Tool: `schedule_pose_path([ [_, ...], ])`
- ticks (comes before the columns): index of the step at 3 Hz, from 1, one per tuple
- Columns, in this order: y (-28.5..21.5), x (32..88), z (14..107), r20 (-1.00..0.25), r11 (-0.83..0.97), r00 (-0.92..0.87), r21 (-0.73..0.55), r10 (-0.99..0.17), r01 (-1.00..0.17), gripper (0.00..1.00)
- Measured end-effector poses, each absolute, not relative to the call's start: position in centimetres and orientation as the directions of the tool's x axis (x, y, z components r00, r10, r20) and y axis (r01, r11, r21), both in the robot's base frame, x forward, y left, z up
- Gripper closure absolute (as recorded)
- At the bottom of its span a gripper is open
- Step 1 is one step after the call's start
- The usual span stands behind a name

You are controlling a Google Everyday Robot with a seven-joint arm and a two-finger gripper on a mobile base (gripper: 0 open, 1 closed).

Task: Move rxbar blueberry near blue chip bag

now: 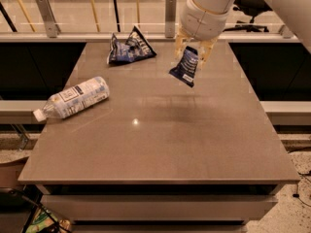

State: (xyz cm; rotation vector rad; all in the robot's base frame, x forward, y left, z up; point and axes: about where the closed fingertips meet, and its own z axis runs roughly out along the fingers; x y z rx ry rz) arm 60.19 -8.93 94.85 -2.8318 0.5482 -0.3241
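Note:
My gripper (194, 49) hangs from the white arm over the far right part of the table. It is shut on the rxbar blueberry (185, 67), a small flat dark-blue bar with white text, which hangs tilted in the air above the tabletop. The blue chip bag (128, 48), a wrinkly dark-blue bag with white lettering, lies on the table at the far left of centre, to the left of the held bar.
A clear plastic water bottle (72, 99) with a white label lies on its side near the table's left edge. The brown table (160, 144) has a railing with metal posts behind its far edge (170, 8).

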Motion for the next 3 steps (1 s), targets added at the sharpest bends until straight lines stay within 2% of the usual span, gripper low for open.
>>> schedule_pose_path([
  [3,-6.0,66.2,93.7,0.193,-0.857,0.886,-0.403,-0.422,-0.321,1.00],
])
